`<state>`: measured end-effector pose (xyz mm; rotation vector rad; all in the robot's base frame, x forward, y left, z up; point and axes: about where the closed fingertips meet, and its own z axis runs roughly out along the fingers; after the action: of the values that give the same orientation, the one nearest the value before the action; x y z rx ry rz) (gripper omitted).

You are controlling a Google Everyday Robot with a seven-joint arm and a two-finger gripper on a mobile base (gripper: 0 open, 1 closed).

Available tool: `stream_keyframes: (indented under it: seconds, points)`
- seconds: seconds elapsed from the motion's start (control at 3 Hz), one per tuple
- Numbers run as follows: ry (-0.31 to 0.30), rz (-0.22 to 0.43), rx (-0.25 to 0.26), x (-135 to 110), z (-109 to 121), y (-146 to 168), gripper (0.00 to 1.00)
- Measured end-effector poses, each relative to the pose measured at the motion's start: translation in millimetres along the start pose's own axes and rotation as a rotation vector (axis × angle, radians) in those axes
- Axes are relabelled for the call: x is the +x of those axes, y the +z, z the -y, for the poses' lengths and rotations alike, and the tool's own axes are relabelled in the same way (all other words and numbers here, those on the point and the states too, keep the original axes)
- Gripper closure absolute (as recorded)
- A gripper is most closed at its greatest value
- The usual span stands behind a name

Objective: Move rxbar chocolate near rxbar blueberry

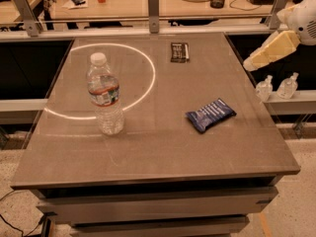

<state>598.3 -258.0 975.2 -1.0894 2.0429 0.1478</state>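
Observation:
The rxbar chocolate [179,52], a small black wrapper with white lettering, lies flat near the table's far edge, right of centre. The rxbar blueberry [211,114], a dark-blue puffy wrapper, lies on the right half of the table, nearer the front. My gripper [250,63] is at the end of the cream-coloured arm that reaches in from the upper right. It hangs beyond the table's right edge, to the right of the black bar and above the blue one. It holds nothing that I can see.
A clear water bottle [104,95] with a white cap stands upright on the left half of the grey table [148,152]. A bright ring of light lies on the table behind it. Two small bottles [276,87] stand on a ledge off the right edge. A rail with posts [153,6] runs behind the table.

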Motion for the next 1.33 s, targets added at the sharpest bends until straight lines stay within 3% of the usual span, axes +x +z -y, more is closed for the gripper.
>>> stream_keyframes:
  seconds: [0.33, 0.67, 1.0, 1.33]
  points:
    - [-0.014, 0.084, -0.040, -13.1, 16.7, 22.7, 0.00]
    - [-0.045, 0.024, -0.069, -23.0, 28.4, 57.7, 0.00]
    - [-0.018, -0.115, -0.060, -20.9, 65.4, 140.7, 0.00]
    - [-0.018, -0.116, -0.060, -20.9, 65.3, 141.0, 0.00]
